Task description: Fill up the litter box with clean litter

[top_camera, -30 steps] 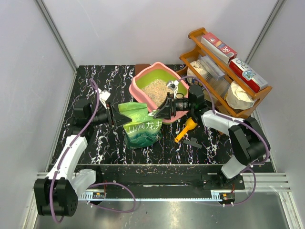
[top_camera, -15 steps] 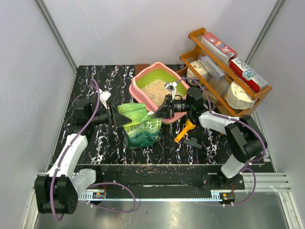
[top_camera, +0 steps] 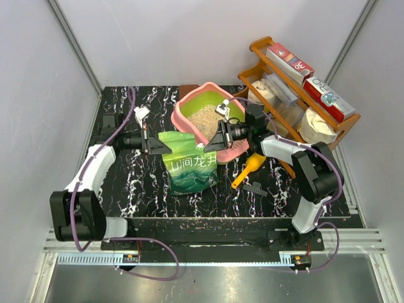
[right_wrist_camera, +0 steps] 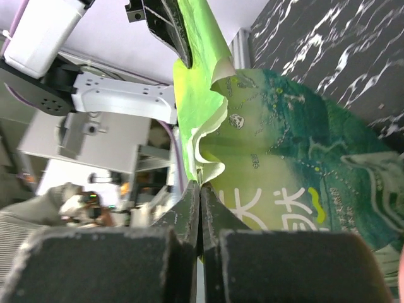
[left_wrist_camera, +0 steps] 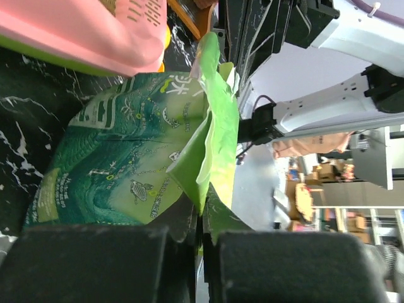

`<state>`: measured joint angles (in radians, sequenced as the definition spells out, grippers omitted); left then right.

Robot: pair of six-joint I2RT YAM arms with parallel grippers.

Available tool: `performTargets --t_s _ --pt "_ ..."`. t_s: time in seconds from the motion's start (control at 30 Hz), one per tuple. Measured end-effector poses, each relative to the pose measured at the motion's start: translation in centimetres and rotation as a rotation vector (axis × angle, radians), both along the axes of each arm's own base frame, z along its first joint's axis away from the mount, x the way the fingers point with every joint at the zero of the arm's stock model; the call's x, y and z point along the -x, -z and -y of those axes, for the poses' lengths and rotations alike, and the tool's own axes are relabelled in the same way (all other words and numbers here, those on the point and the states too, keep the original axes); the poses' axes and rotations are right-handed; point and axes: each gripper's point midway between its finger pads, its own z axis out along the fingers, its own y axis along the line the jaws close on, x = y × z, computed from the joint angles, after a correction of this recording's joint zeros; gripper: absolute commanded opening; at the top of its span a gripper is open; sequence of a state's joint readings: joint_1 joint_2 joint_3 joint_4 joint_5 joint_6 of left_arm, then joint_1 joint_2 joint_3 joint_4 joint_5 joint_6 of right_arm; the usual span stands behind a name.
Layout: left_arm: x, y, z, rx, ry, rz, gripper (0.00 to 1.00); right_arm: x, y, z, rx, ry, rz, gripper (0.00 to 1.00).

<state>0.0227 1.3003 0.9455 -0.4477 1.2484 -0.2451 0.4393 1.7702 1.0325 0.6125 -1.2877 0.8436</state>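
Status: litter box (top_camera: 178,117) part-filled with clean litter (top_camera: 205,118), more likely due. Grip: left gripper (left_wrist_camera: 201,230) and right gripper (right_wrist_camera: 200,208) pinch green bag (top_camera: 192,169) top.

Your two arms match. L arm (top_camera: 95,167) and R arm (top_camera: 282,150) each have glossy white link shells btwn chunky black joint housings. You've got a purple cable (top_camera: 132,100) looping along each one, w/ more of it down by the bases. A small white cam bracket (top_camera: 140,114) tops each wrist. L gripper (top_camera: 163,147) and R gripper (top_camera: 207,146) are all black and wedge-shaped. Up close, L fingers (left_wrist_camera: 95,265) are matte black blocks w/ a grainy, foam-like face. R fingers (right_wrist_camera: 101,268) look the same.
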Motion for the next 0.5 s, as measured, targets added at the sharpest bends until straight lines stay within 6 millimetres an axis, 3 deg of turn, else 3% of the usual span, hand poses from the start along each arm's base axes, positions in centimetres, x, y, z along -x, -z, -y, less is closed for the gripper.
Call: performTargets --t_s 0.5 --pt "0.4 1.1 -1.2 0.077 0.008 -0.401 0.00 -0.1 0.2 -0.2 0.213 -0.014 -0.630 0.00"
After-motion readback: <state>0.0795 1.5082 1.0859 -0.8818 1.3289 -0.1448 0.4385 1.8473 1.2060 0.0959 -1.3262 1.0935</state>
